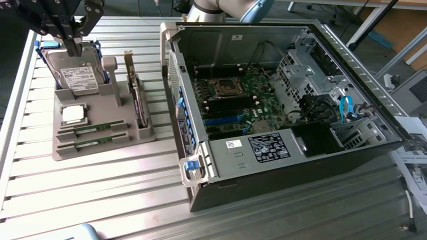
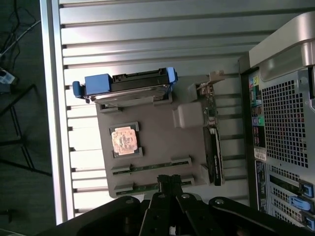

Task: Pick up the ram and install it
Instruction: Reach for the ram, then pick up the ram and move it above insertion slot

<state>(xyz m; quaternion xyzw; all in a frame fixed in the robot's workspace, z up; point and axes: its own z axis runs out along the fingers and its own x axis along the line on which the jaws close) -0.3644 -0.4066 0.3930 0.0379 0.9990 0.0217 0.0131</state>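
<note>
A slatted metal table (image 1: 100,200) (image 2: 147,34) carries everything. On the exterior view's right stands an open computer case (image 1: 233,37) (image 2: 285,123), side panel off, with its green motherboard (image 1: 240,100) lying flat inside.

On the exterior view's left, just beside the case, sits a grey tray (image 1: 100,154) (image 2: 157,132) of parts. At the tray's far end a hard drive (image 1: 80,75) (image 2: 130,91) in a blue frame leans in its stand. Along the tray's edge nearest the case an expansion card (image 1: 137,95) (image 2: 212,147) stands on edge in a slot. A square silver processor (image 1: 73,114) (image 2: 123,140) lies flat in the middle of the tray.

At the near end of the tray lies the ram: one ram stick (image 1: 91,131) (image 2: 150,167) in the slot next to the processor, and a second ram stick (image 1: 91,144) (image 2: 142,187) in the slot just beyond it, closest to the tray's near edge. Both are thin and green, seated on edge and parallel.

The black gripper (image 1: 71,47) (image 2: 170,181) hangs high over the nearer part of the tray, around the processor and ram, its fingers pressed together. It seems to hold nothing. In the wrist view its tips line up over the second ram stick, though they are well above it and do not touch it.
</note>
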